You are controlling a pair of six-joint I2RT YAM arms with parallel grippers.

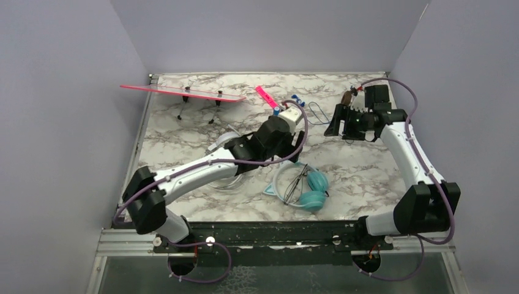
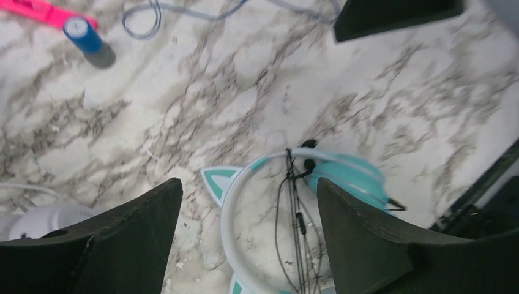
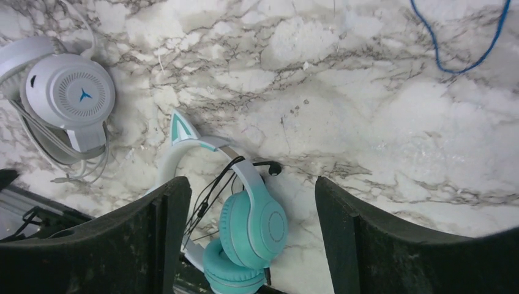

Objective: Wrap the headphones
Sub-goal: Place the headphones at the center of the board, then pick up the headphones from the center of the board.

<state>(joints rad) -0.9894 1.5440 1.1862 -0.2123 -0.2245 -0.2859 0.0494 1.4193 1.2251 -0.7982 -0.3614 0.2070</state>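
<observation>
Jaws both gape empty; teal cat-eared headphones (image 3: 257,223) lie flat, black cord across headband.

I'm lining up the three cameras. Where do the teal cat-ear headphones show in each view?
Top external: teal headphones lie lower centre.
Left wrist: bottom centre.
Right wrist: bottom, left of centre.
Shared landmark: white-grey headphones, to their left in all three.

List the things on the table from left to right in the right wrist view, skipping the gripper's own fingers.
white-grey headphones → teal cat-ear headphones → blue cord
</observation>
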